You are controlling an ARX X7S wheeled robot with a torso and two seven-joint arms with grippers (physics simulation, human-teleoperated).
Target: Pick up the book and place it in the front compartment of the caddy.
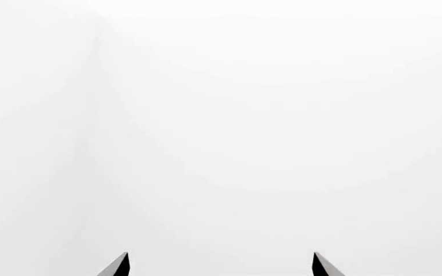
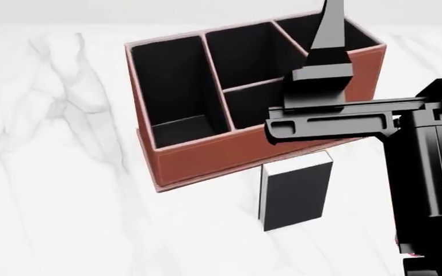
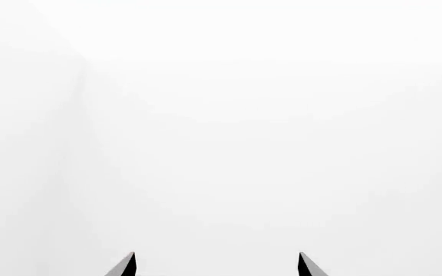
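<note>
Nearest you, lower centre of the head view: the book (image 2: pixel 296 192) stands upright on the white marbled surface (image 2: pixel 67 190), white page edge facing up, just in front of the caddy (image 2: pixel 205 155). Your right arm (image 2: pixel 428 161) crosses above it from the right edge. Behind, upper centre, the front compartment (image 2: pixel 253 106) sits partly hidden by that arm. Both wrist views show only blank white: left fingers (image 1: pixel 117 265) spread apart, right fingers (image 3: pixel 125 265) likewise, nothing held.
</note>
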